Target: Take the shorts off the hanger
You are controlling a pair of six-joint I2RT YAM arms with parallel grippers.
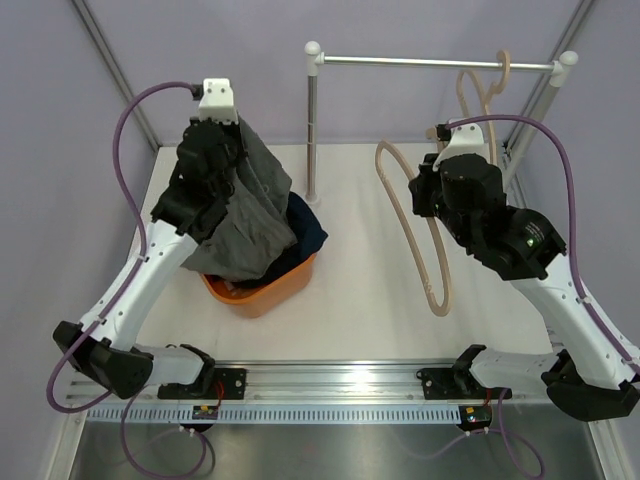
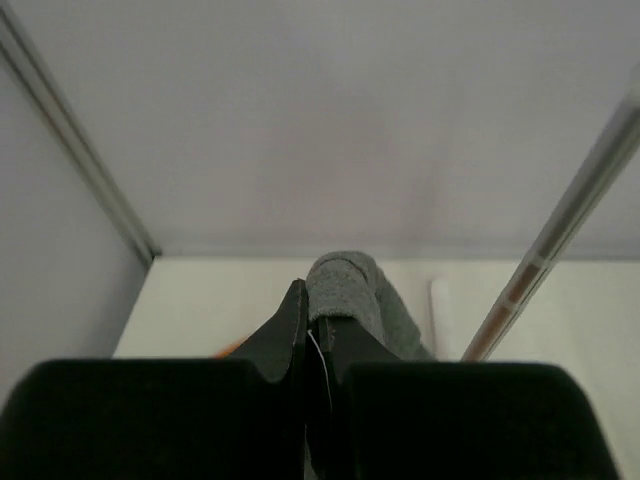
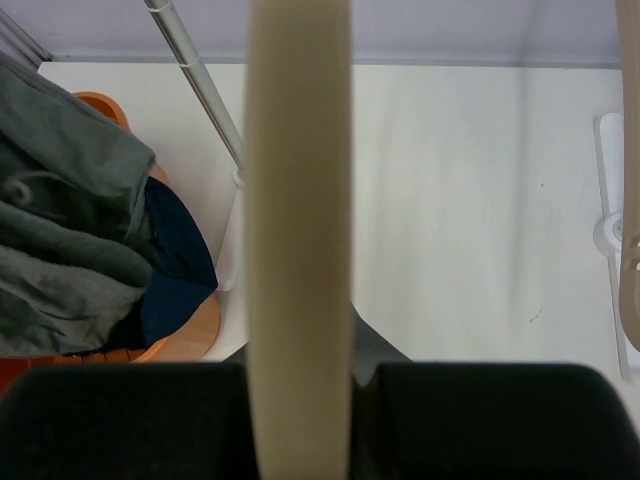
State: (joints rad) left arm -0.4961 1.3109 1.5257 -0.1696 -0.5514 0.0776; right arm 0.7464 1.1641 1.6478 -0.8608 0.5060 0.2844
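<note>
- Closest to my right wrist lens is the pale beige hanger (image 3: 298, 200), a thick bar running straight up the frame; my right gripper (image 3: 300, 372) is clamped around it, black fingers on either side.
- Closest to my left wrist lens, my left gripper (image 2: 315, 322) is pinched tight on a fold of the grey shorts (image 2: 345, 290), which bulges out just past the tips.
- Only the overhead view shows how the cloth hangs. I hold the top of the grey shorts up, and they drape down over the orange tub (image 1: 262, 295).
- The navy shorts (image 3: 175, 260) lie in the tub behind the grey pair. My right wrist view shows them plainly, while my left wrist view does not show them at all.
- The overhead view also shows the hanger I hold is bare and tilted, off the rail (image 1: 430, 63), where a second hanger (image 1: 485, 85) is hooked.
- The rail's post (image 1: 313, 130) stands just behind the tub.
- The table (image 1: 370, 320) is white and matte; the walls (image 2: 320, 110) are pale lilac-grey with metal frame struts in the corners.
</note>
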